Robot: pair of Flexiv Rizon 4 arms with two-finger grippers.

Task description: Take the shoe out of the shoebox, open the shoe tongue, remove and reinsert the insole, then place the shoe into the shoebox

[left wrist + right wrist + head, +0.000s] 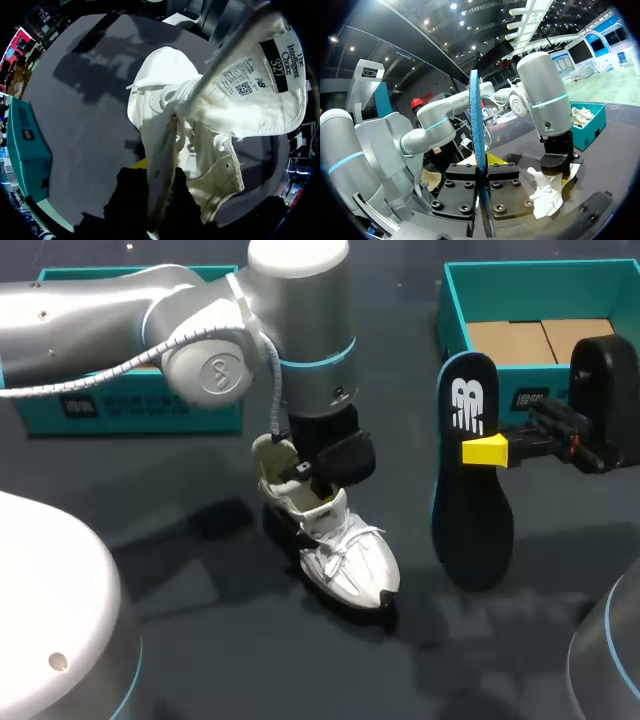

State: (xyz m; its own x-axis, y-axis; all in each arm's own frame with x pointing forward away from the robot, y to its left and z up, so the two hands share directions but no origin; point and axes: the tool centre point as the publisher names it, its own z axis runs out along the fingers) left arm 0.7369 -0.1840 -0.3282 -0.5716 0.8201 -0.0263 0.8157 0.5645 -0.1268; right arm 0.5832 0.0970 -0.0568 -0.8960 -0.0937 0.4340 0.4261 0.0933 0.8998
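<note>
Under the left gripper (305, 472), white lace-up shoe (345, 555) standing on dark table (200, 640), heel rim pinched tight in that claw. Beside it, dark blue foam insole (470, 490) clamped on edge in the right gripper (487, 451); open teal cardboard shoebox (455, 310) just behind.

Head view: high and behind, looking down on the dark grey table (200, 660). Left wrist view: pressed close above the white lace-up sneaker (165, 85). Right wrist view: low, facing across the table, edge-on to the flat dark blue insole (475, 115). All 3 show the sneaker.
</note>
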